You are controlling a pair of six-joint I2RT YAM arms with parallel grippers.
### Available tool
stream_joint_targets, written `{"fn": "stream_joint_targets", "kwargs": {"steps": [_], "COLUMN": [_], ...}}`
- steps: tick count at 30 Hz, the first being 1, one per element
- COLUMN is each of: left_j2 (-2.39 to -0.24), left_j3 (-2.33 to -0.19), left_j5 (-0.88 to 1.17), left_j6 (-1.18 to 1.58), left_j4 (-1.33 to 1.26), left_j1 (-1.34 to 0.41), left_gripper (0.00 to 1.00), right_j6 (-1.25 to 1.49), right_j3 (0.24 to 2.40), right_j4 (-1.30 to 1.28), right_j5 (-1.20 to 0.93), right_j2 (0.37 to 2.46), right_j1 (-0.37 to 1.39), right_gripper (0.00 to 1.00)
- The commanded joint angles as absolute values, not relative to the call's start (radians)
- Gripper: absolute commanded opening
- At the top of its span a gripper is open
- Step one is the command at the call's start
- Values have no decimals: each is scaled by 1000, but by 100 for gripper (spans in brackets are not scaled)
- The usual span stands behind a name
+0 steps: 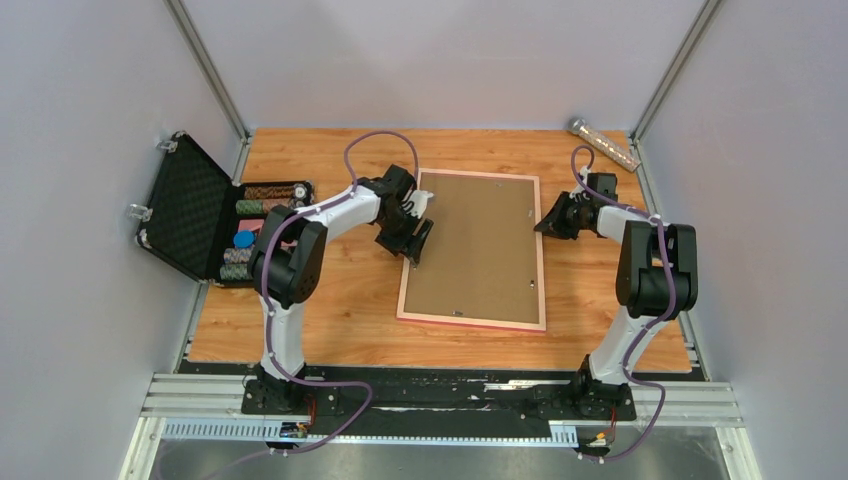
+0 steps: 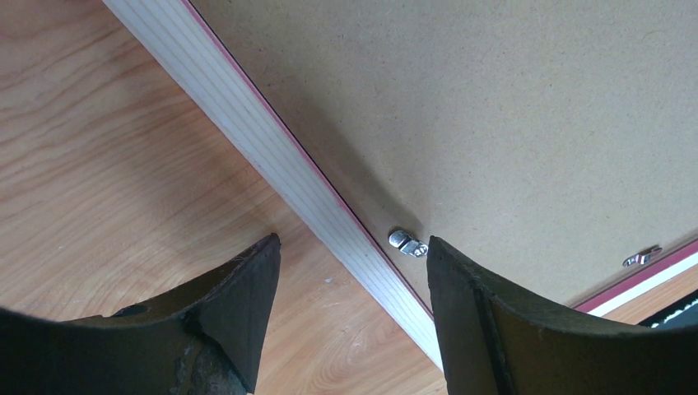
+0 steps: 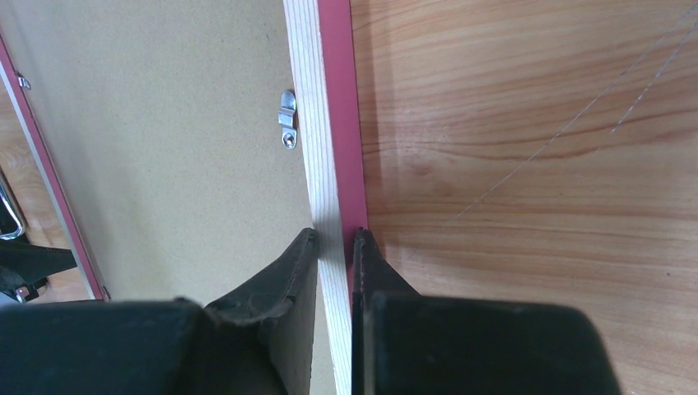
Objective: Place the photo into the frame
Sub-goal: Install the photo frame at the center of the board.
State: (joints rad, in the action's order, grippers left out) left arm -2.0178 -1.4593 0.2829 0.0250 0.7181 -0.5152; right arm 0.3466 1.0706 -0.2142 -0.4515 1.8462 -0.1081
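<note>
Left claw (image 1: 418,228), seen from above, sits at the upper left rail of the frame (image 1: 470,322). That frame lies face down at the centre of the table (image 1: 340,320) with the backing board (image 1: 475,245) filling it, and the right claw (image 1: 545,222) meets its upper right rail. From the left wrist, the left claw (image 2: 352,247) stands wide open and holds nothing. One finger is over the wood and the other over the board, straddling the pale rail, apparently without touching it; a metal clip (image 2: 407,243) shows at centre. From the right wrist, the right claw (image 3: 333,239) is pinched shut on the frame's rail at lower centre, below a second clip (image 3: 286,119).
</note>
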Motion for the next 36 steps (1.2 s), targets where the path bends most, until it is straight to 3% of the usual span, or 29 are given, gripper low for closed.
{"fn": "stream_joint_targets", "kwargs": {"steps": [1, 20, 36], "left_j2": [-2008, -1988, -1945], "left_j3": [-1468, -1435, -1396], "left_j5": [263, 123, 134], "left_j6": [57, 58, 2], "left_j4": [680, 648, 677], "left_j1": [-526, -561, -561], "left_gripper": [73, 68, 65], "right_j6": [369, 367, 367], "right_j3": [1080, 1085, 1083], "right_j4": [-164, -165, -164], "right_j5": [-502, -514, -508], "right_j2": [1859, 1871, 1869], "right_j1": [-117, -118, -126], "right_gripper": [0, 0, 0]}}
